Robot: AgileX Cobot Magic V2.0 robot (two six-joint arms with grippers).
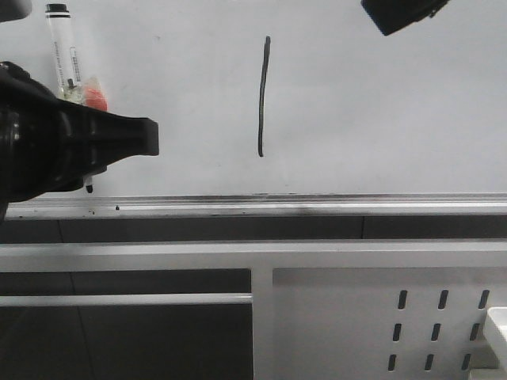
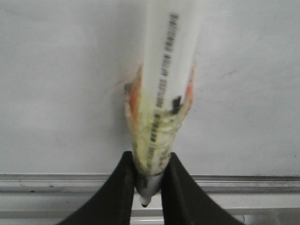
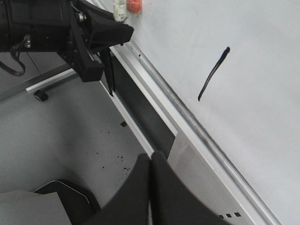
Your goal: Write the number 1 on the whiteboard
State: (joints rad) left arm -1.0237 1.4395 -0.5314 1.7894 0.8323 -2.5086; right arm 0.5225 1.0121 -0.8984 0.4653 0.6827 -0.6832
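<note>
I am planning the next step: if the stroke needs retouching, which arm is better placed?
Probably the left: its gripper already holds the marker beside the number 1 on the whiteboard. The right gripper is shut and empty.

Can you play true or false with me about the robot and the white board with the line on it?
1. There is a dark line, the number 1, drawn on the whiteboard. True.
2. The left gripper is empty. False: it is shut on a marker.
3. The marker's tip is touching the number 1. False: in the front view the marker sits far to the left of the stroke.
4. The right gripper holds nothing. True: its fingers are pressed together with nothing between them.
5. The stroke lies flat, side to side. False: it runs up and down, slightly curved.
</note>
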